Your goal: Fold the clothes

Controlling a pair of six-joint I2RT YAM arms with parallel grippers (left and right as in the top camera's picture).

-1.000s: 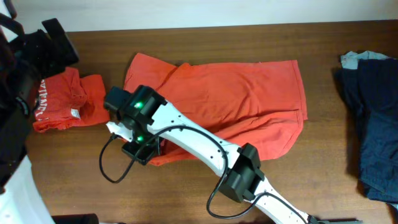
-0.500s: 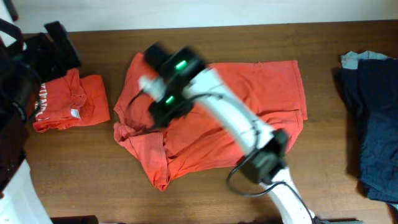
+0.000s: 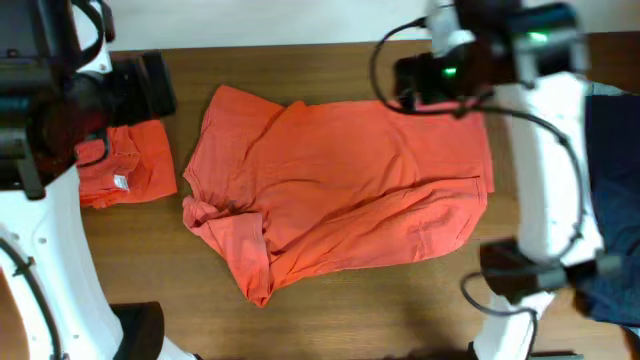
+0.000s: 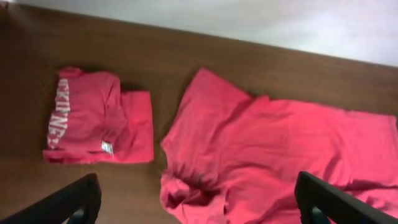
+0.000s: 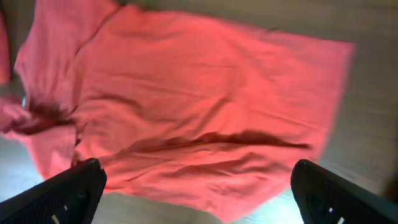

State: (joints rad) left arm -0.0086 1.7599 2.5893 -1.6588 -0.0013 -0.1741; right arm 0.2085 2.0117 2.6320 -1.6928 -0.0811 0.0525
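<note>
A large red-orange T-shirt [image 3: 340, 190] of the clothes lies spread on the table, plain side up. Its left sleeve [image 3: 215, 215] is bunched and its lower edge is wrinkled. A second one, folded [image 3: 125, 170], with white lettering and a neck tag, lies left of it. My right gripper [image 3: 425, 80] hovers above the spread shirt's far right edge, open and empty. From there its wrist view looks down on the shirt [image 5: 199, 99] between wide-apart fingers [image 5: 68, 193]. My left gripper [image 4: 198, 205] hangs open and empty high above the folded shirt [image 4: 93, 118] and the spread one [image 4: 280, 155].
A pile of dark blue clothes [image 3: 615, 200] lies at the table's right edge. The left arm [image 3: 40, 120] stands over the left end of the wooden table [image 3: 330, 320]. The right arm's base [image 3: 530, 280] is near the front right.
My right gripper let go of the shirt's lower-left part, opened, and swung up and away to the back right. The shirt settled with its sleeve bunched. The left arm shifted further into view.
</note>
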